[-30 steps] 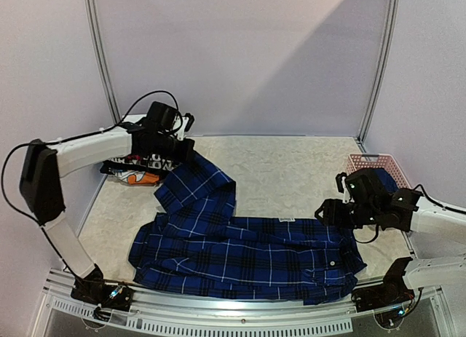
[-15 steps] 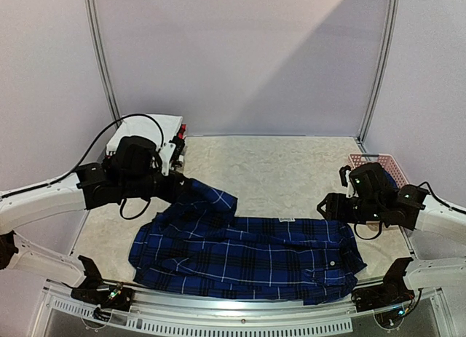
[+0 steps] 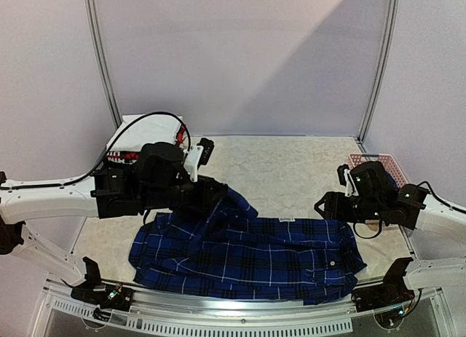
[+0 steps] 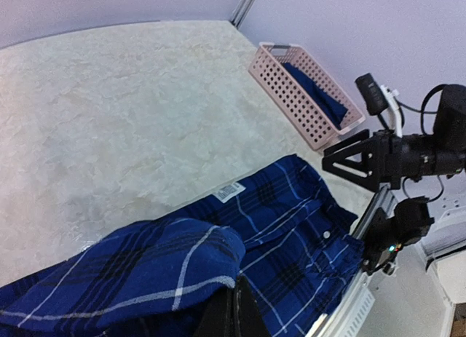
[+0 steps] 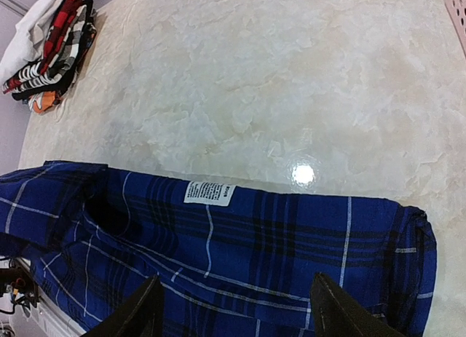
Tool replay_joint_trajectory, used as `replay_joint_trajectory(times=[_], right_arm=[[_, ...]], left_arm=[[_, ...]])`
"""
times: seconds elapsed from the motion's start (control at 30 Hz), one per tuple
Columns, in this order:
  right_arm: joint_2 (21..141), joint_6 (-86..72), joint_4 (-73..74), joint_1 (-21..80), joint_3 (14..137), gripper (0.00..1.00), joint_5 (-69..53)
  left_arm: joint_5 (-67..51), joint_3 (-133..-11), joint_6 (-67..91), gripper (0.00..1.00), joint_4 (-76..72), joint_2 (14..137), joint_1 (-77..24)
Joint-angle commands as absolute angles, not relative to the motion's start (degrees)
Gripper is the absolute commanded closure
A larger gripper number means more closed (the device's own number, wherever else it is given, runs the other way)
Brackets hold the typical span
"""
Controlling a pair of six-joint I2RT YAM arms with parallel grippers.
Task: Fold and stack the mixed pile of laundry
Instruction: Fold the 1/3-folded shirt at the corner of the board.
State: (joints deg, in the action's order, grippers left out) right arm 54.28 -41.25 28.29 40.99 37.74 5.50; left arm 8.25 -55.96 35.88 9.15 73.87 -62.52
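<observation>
The plaid shirt (image 3: 247, 253) looks light and limp, best pinched at an edge, as the closed left claw (image 4: 233, 314) grips its raised fold; the right claw (image 5: 234, 300) gapes empty.

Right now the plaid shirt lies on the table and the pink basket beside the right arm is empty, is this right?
Not quite: the pink basket is not empty. The left wrist view shows a dark-blue garment lying inside it. The plaid shirt does lie on the table.
</observation>
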Motion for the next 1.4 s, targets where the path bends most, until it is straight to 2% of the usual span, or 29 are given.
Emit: replay_joint_trajectory(times=[0.0,0.23,0.4,0.53,0.67,0.77,0.9,1.13,1.37], right_arm=[[53.79,-39.96,28.30,41.22,40.02,0.30,4.91],[55.37,-37.61,24.80,42.11,39.95,0.30,-2.86],[59.04,-37.39,18.70,50.04,39.78,0.28,-1.69],[66.76,-35.15,13.63,60.14,43.07,0.27,2.99],[79.72,-32.33,9.62,68.81,50.40,0.27,7.70],[86.96,-30.76,6.28,72.08,54.89,0.27,11.04],[95.46,-30.55,1.00,72.59,57.96,0.28,10.69],[105.72,-28.35,0.75,73.24,65.57,0.28,10.03],[113.16,-26.92,3.01,73.36,72.42,0.27,11.21]], left_arm=[[9.84,-56.46,40.62,1.00,1.30,72.89,-63.73],[15.63,-48.64,44.92,1.00,-5.67,70.35,-63.72],[18.98,-40.96,49.38,1.00,-11.85,70.43,-63.63],[19.81,-37.84,51.70,1.00,-15.67,71.98,-63.55],[19.31,-38.44,52.20,1.00,-15.69,73.28,-63.46],[20.25,-38.41,52.19,1.00,-14.44,72.90,-63.31],[25.01,-37.66,50.21,1.00,-7.99,70.08,-62.74],[32.58,-31.61,50.83,1.00,2.39,65.00,-59.79],[27.87,-24.70,53.02,1.00,-2.17,68.14,-54.41]])
